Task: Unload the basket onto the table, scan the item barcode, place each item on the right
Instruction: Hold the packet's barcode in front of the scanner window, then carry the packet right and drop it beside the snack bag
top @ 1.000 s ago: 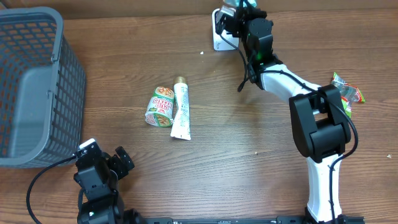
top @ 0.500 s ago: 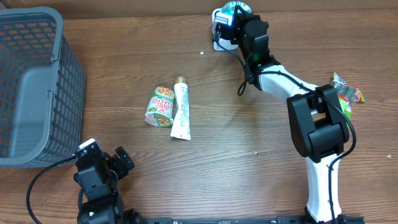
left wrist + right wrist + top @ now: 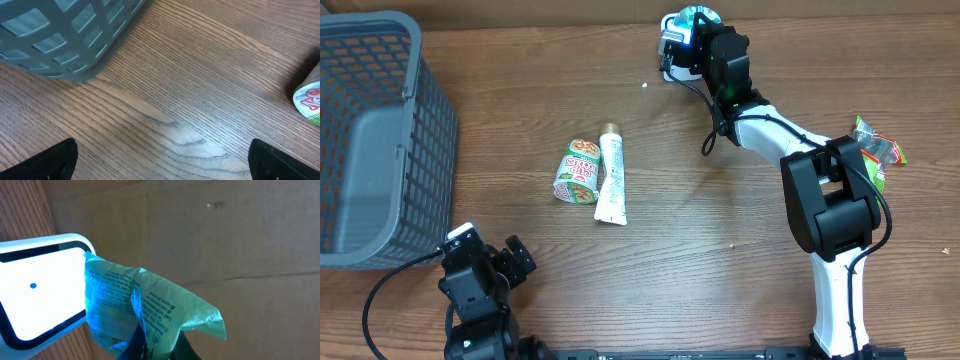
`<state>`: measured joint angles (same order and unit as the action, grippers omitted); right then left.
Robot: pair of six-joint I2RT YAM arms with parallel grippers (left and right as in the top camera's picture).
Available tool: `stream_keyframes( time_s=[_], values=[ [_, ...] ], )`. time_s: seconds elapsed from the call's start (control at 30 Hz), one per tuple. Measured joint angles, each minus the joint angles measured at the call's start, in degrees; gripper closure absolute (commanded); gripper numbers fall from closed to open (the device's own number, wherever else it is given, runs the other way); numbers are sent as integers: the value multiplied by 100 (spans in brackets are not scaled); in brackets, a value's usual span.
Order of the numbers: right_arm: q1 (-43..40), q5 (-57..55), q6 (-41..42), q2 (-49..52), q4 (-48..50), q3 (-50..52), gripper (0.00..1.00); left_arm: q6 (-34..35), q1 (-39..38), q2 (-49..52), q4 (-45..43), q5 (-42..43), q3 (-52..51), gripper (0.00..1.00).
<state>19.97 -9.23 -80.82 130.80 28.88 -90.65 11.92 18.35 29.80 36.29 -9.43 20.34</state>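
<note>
Right gripper (image 3: 156, 349) pinches green packet (image 3: 145, 305) (printed side showing) before lit scanner (image 3: 40, 295)

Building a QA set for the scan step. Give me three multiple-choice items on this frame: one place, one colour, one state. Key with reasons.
1. Where does the grey basket stand on the table?
A) far left
B) centre
C) right edge

2. What colour is the packet in the right gripper?
A) red
B) yellow
C) green

3. How is the left gripper?
A) shut on a tube
B) open and empty
C) shut on the basket's rim

Key:
1 A: the overhead view shows it against the left edge.
2 C: the right wrist view shows a green wrapper held before the lit scanner.
3 B: its jaws stand wide apart over bare wood, with nothing between them.
</note>
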Motion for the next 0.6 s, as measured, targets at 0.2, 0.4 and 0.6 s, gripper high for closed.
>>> stream_keyframes(
  time_s=[0.2,0.4,0.6],
  values=[
    [24,-2,-4,0,52,0,96,0,0,0,-2,0,0,0],
    [192,-72,125,0,61,0,96,0,0,0,-2,0,0,0],
    [315,-153,1231,-107,-546,-13,96,0,0,0,-4,0,0,0]
  ],
)
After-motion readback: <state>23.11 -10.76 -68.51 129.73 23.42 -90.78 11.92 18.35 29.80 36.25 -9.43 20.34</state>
